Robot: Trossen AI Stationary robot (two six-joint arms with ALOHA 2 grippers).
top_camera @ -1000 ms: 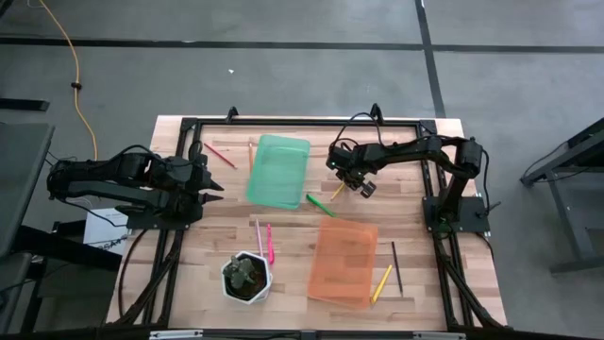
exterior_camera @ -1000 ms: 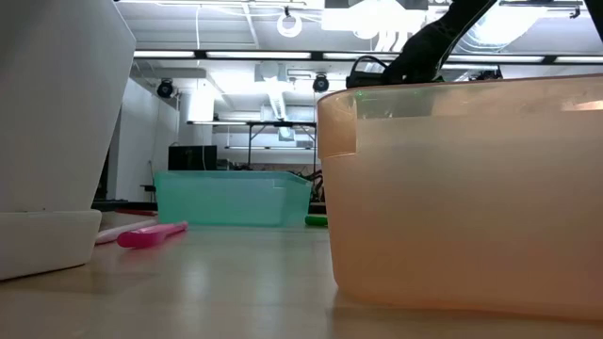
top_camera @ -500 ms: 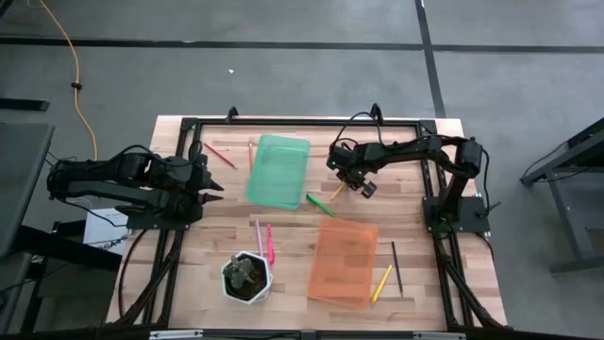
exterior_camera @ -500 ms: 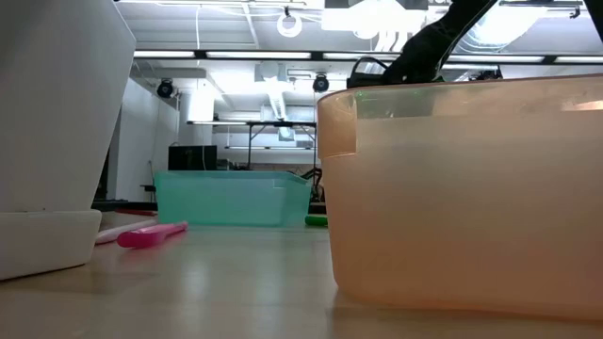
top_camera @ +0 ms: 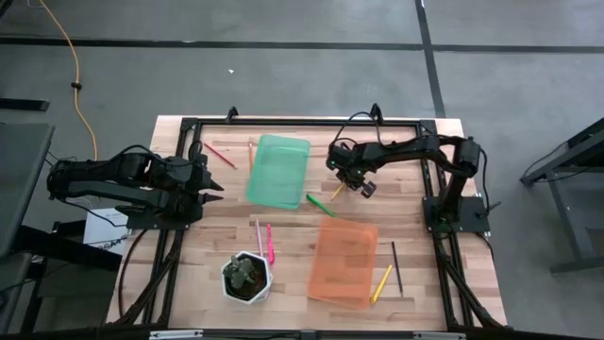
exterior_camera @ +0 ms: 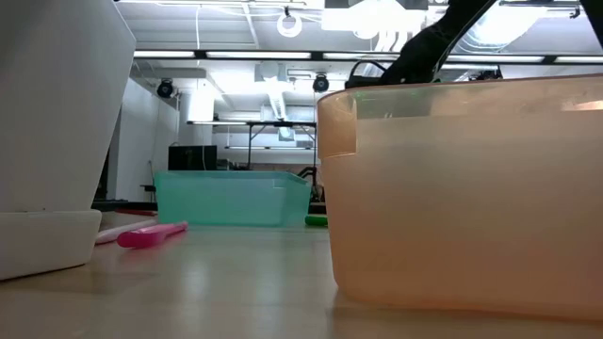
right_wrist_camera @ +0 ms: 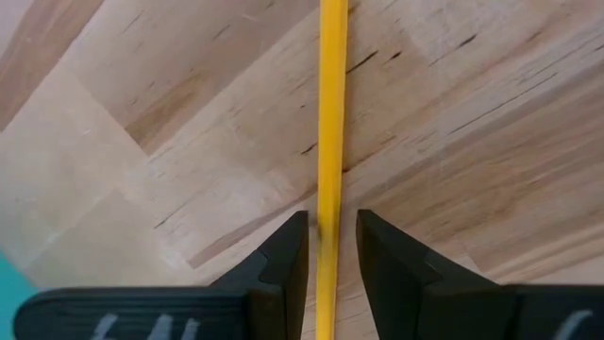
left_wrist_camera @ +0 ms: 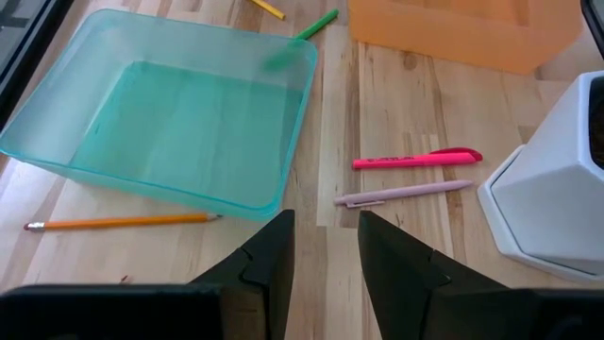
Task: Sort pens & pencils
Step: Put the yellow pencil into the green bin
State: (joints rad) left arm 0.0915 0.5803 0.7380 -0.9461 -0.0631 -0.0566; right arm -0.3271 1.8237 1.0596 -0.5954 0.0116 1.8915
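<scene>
Right, the right gripper is down low on the orange tray's side of the green tray, and it's lined up over the yellow pencil. The pencil runs straight up the gap between its fingers, which stand a little apart with a sliver of wood showing either side, so nothing is gripped yet. The pencil lies flat on the table. My read: this is the pinch. It wants to stay centred, close squarely across the barrel and lift straight up, because a slim round stick will roll if one finger lands first.

The left gripper waits on the far side of the green tray from its partner, fingers parted and empty.

Quick count. I make it eight sticks:
- the yellow pencil being lined up
- a bright green pen just beside it, off the green tray's corner
- a red pen and an orange-yellow pencil on the tray's left-arm side
- a pink pen and a pale one between the green tray and the plant pot
- a yellow one and a dark one well away, past the orange tray

Two trays, both looking empty, and one pot.
</scene>
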